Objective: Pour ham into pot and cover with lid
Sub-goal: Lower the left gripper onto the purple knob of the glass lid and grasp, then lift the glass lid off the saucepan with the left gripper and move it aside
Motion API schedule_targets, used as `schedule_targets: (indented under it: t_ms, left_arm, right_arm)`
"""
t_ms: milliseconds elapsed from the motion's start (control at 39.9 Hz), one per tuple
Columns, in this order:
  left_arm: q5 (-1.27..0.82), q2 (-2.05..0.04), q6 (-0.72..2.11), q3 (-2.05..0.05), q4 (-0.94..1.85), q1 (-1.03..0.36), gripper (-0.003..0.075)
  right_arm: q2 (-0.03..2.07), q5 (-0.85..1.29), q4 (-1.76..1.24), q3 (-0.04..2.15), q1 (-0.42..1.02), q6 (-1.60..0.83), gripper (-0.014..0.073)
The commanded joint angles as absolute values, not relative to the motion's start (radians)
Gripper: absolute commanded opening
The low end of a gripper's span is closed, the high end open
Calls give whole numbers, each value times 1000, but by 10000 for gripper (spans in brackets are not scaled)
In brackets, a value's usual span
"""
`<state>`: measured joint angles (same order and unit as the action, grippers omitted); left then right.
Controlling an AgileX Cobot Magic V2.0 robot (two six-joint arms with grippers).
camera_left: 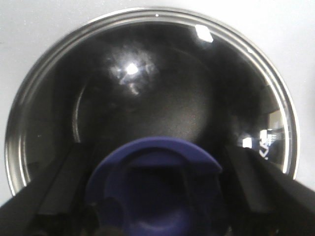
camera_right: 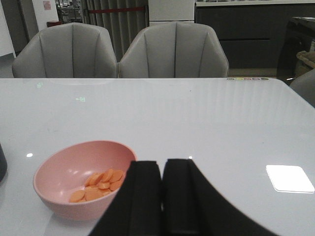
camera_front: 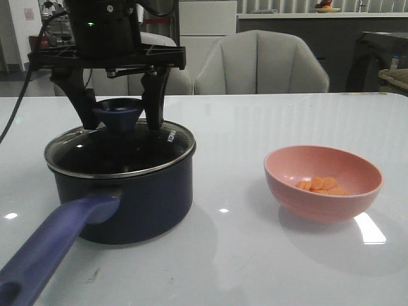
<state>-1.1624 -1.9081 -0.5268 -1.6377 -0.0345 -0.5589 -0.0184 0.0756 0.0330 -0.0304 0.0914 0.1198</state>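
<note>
The ham (camera_front: 322,185) lies in the pink bowl (camera_front: 357,167), which stands well to the right of the pot (camera_front: 137,204) on the desk (camera_front: 255,121). I count roughly eight or nine thin orange slices, overlapping, so the number is unsure. I judge them light, soft and slick; better to take the bowl by its rim and tip it than to pick slices. There is one bowl, one pot, one lid (camera_front: 166,143). The glass lid sits on the pot already, though the ham is not in. It looks stiff, breakable and fairly heavy, best held by its flared knob (camera_front: 117,113). My left fingers (camera_front: 86,111) straddle that knob, narrow about it; whether they press it I cannot tell. My right fingers (camera_right: 147,196) are closed together, holding nothing, held back from the bowl and well above the desk.
</note>
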Motion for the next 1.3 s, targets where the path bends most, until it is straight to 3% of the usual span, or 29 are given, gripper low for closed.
schedule_targets:
  t_ms: [0, 226, 401, 878, 1279]
  left_arm:
    - [-1164, -1873, -537, -1662, -14, -556, 345]
    - [-1166, -1871, -537, -1682, -14, -556, 169]
    - [-1176, -1871, -537, -1713, -31, -556, 123]
    - [-1248, -1824, -483, -1765, -153, -547, 120]
    - [-1166, -1634, -471, -1565, -155, -354, 120]
  right_arm:
    - [-29, 0, 37, -36, 103, 117, 142]
    - [-29, 0, 37, -36, 109, 117, 142]
    - [-29, 0, 37, -36, 109, 117, 142]
    - [-29, 0, 37, -36, 109, 117, 142]
    - [-29, 0, 37, -36, 109, 117, 142]
